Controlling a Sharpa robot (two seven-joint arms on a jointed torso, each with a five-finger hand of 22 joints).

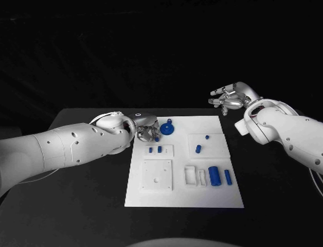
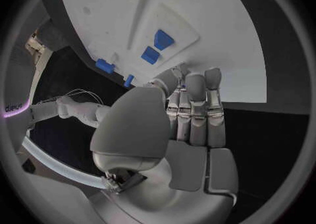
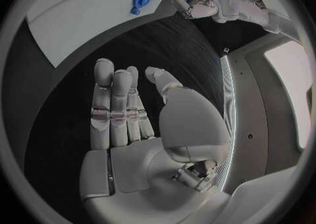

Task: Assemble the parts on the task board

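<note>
The white task board (image 1: 183, 198) lies in the middle of the black table. A round blue part (image 1: 166, 127) with a small stem sits near its far left corner. Two small blue parts (image 1: 155, 150) stand on a raised plate, and two more (image 1: 206, 138) stand on the plate to their right. A blue cylinder (image 1: 214, 175) and a thinner blue bar (image 1: 228, 177) lie near the front right. My left hand (image 1: 145, 131) hovers at the board's far left edge beside the round part, its fingers (image 2: 191, 103) curled together with nothing in them. My right hand (image 1: 230, 98) is raised beyond the far right corner, empty, fingers apart.
A square raised plate (image 1: 157, 175) with small holes and two slotted sockets (image 1: 190, 175) sit on the board's front half. Bare black table (image 1: 72, 206) lies on both sides of the board.
</note>
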